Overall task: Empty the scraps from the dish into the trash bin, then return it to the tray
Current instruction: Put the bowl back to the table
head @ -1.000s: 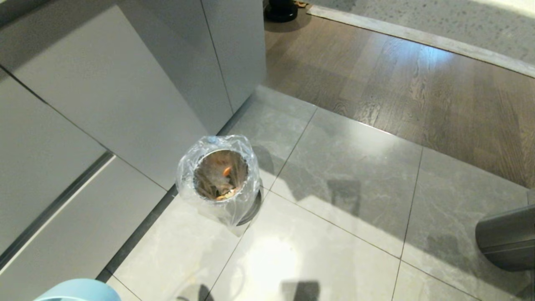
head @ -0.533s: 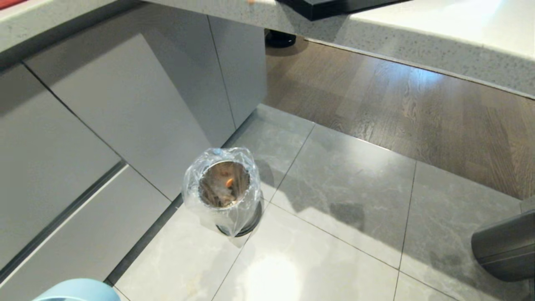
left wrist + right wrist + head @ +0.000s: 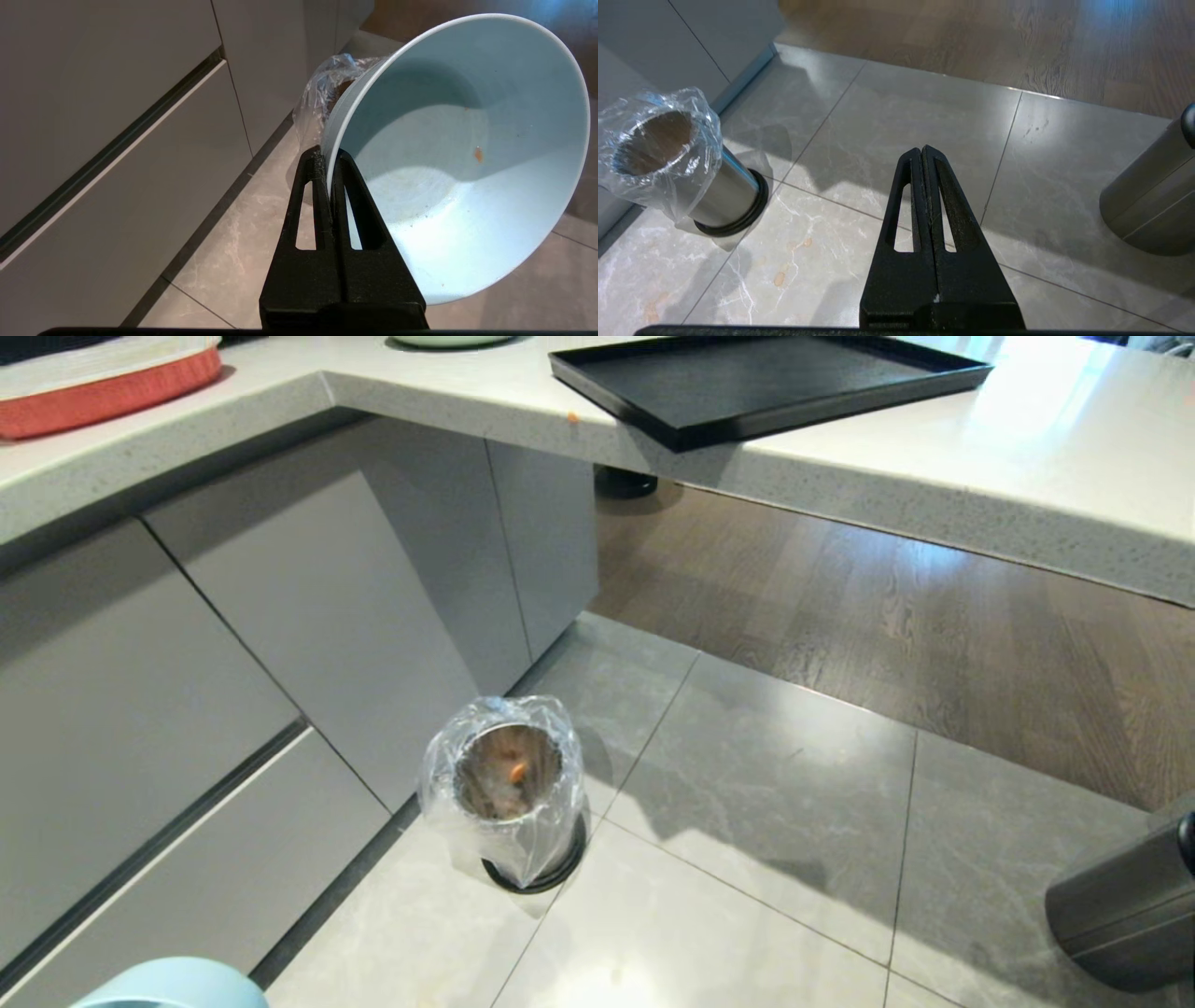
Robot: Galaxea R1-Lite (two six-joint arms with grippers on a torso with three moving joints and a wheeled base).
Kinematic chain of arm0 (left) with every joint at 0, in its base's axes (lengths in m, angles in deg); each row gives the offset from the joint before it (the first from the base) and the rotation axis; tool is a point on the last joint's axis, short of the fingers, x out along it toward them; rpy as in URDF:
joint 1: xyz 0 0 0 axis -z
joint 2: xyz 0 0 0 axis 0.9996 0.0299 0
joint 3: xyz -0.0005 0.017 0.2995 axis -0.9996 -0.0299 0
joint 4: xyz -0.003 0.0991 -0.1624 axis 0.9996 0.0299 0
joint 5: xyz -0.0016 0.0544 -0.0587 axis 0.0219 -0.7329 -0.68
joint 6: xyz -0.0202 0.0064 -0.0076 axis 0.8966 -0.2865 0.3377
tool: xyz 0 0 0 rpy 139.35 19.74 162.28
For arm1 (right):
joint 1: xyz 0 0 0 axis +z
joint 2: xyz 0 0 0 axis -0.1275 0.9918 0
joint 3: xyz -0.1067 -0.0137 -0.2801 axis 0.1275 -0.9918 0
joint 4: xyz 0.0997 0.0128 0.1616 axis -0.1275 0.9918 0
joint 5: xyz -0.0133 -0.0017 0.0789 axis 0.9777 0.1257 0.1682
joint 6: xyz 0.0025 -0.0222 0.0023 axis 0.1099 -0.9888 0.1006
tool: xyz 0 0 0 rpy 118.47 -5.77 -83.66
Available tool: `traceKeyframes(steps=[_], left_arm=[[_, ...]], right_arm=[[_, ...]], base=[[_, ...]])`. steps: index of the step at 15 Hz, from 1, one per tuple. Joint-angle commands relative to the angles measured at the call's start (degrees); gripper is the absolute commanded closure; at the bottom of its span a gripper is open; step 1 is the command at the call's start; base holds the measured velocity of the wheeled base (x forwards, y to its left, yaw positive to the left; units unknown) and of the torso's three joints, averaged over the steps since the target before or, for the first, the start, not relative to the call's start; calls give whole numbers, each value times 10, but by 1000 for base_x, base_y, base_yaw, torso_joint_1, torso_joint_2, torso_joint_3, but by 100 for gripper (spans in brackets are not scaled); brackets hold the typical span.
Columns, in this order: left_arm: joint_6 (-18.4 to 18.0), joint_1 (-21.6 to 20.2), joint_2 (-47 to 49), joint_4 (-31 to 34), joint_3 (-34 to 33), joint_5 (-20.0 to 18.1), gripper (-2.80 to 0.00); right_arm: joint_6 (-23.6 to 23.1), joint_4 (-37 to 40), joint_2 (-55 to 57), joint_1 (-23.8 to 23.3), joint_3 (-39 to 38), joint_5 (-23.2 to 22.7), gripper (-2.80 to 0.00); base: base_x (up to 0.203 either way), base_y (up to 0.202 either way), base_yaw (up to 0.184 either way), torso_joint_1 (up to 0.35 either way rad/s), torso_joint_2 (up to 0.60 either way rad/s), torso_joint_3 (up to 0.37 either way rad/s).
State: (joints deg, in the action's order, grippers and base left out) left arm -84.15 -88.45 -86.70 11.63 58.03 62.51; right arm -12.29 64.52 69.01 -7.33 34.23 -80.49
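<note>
Two black fingers of the left gripper [image 3: 329, 161] pinch the rim of the dish [image 3: 467, 154], tipped and near-empty, at seven o'clock from the trash bin [image 3: 509, 793]; right gripper [image 3: 923, 156] jaws pressed together, empty. Tray [image 3: 747, 383] lies on the bench [image 3: 934, 457].

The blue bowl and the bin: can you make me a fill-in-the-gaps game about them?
1. The left gripper is shut on the rim of the ____.
2. The trash bin stands on the ____.
3. The tray on the counter is ____ in colour.
4. The right gripper holds ____.

Missing words: dish; floor; black; nothing
</note>
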Motion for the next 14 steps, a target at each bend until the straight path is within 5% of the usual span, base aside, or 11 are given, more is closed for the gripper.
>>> traceKeyframes(steps=[1,14], left_arm=[[0,0,0,0,0,0,0],[0,0,0,0,0,0,0]], right_arm=[[1,0,1,0,0,0,0],[1,0,0,0,0,0,0]], base=[[0,0,0,7,5,210],[0,0,0,2,2,156]])
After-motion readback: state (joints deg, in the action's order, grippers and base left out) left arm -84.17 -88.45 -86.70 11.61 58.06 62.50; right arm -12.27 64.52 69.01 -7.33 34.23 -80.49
